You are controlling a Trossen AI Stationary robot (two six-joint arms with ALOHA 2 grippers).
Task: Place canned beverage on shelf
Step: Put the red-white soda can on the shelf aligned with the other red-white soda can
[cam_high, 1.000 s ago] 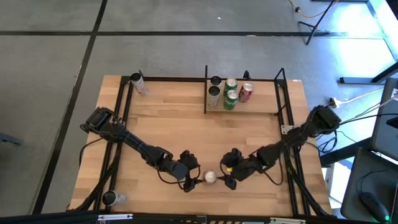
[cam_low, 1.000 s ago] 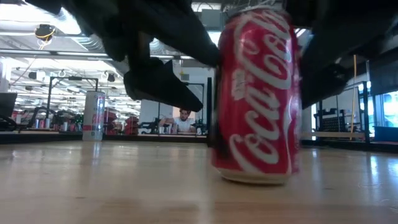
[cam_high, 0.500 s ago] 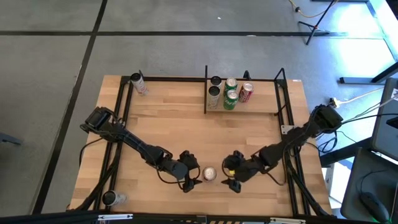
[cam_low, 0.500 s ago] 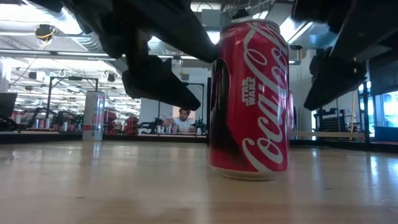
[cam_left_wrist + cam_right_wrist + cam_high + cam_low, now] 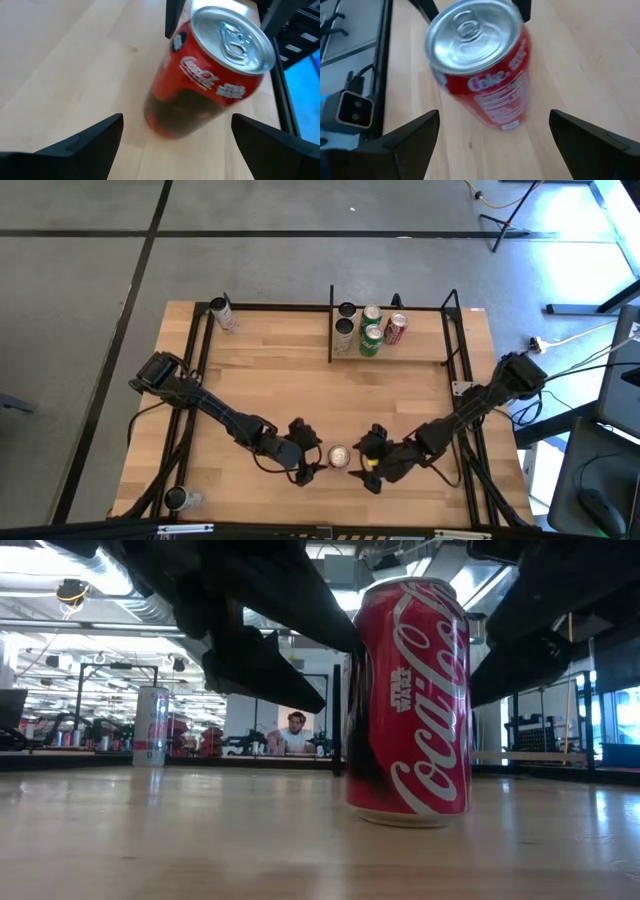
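Red can [image 5: 338,457] stands upright at table's 6 o'clock, shelf [image 5: 425,352] at 1 o'clock. Right gripper [image 5: 490,145] and left gripper [image 5: 172,147] are both spread wide, empty, flanking it. Jaws should be centred mid-body before closing.

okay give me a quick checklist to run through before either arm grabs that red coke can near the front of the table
1. Red can upright on the tabletop: ok.
2. Left gripper open, fingers apart with the can ahead of them: ok.
3. Right gripper open, can ahead of it: ok.
4. Only one gripper going for the can: not ok, both flank it closely.
5. Free slot on the shelf: cannot tell; five cans fill its left part.
6. Path from can to shelf clear: ok, bare tabletop between.
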